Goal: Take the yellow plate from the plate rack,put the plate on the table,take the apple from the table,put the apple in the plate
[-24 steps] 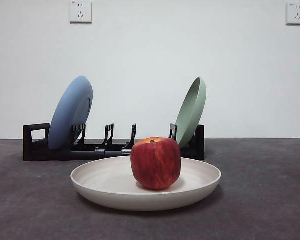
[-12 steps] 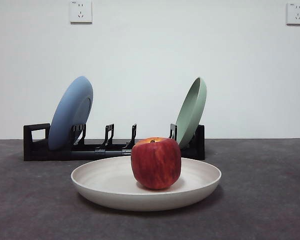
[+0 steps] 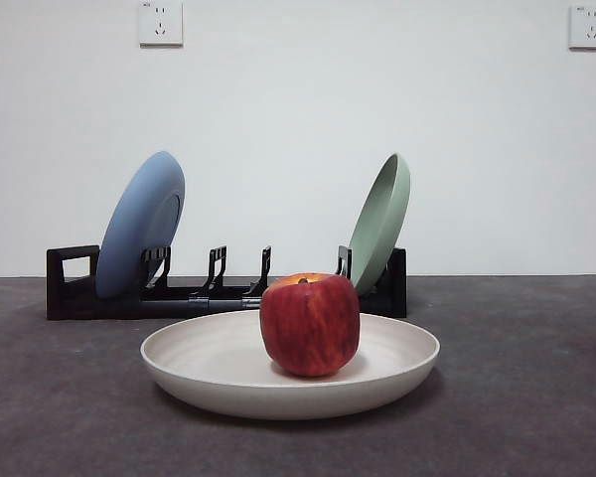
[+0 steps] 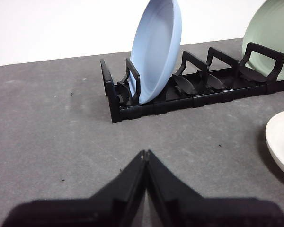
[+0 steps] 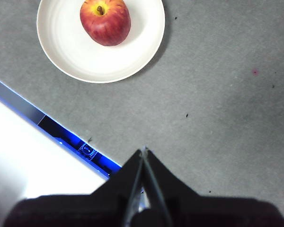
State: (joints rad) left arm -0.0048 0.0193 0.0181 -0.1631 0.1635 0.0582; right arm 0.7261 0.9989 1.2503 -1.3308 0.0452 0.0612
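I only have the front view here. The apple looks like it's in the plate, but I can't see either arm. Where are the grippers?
Observer: The right gripper is shut and empty, over bare table, apart from the yellow plate.
Operator: And the left one?
Observer: The left gripper is shut too, low over the table, facing the plate rack near the blue plate.
Operator: Is the apple centred?
Observer: No. From above, the apple sits off-centre, stem up.
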